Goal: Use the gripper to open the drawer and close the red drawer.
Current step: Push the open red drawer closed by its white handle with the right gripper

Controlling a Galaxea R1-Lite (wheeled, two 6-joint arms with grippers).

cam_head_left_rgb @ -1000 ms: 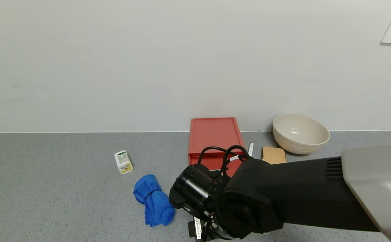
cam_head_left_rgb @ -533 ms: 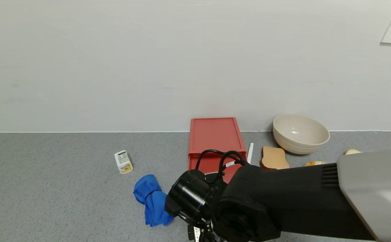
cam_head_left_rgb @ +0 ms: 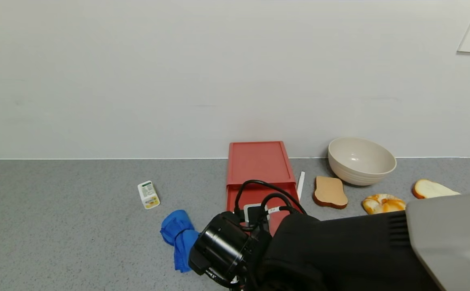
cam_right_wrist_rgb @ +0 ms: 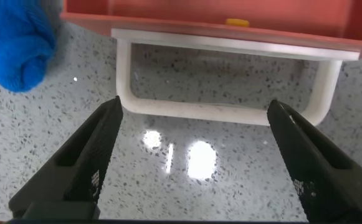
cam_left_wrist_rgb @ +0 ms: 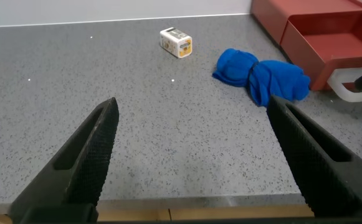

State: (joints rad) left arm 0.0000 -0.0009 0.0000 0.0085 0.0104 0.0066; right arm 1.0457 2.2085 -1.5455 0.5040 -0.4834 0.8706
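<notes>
The right arm moves back toward the robot over this last second, and the tray of the red drawer [cam_head_left_rgb: 259, 178] stays still, already open. More of the tray shows now than a moment ago, and the bread and bun on the right come into sight. So the opening part looks about done, and pushing the tray shut comes next, I think.

The drawer sits in the middle of the grey speckled counter [cam_head_left_rgb: 57, 226], its far end against the white wall. It is a low, flat box of smooth red plastic. Its white handle [cam_right_wrist_rgb: 224, 106] is a thin loop with round corners.

The right gripper [cam_right_wrist_rgb: 196, 165] is just near of the handle, jaws wide apart and holding nothing. Its fingers [cam_right_wrist_rgb: 84, 165] are black with tiny bumps. The left gripper [cam_left_wrist_rgb: 196, 162] waits far to the left, jaws also wide and empty.

A soft blue cloth [cam_head_left_rgb: 180, 238] lies left of the tray. A smooth round beige bowl [cam_head_left_rgb: 361, 161] stands right of the drawer
</notes>
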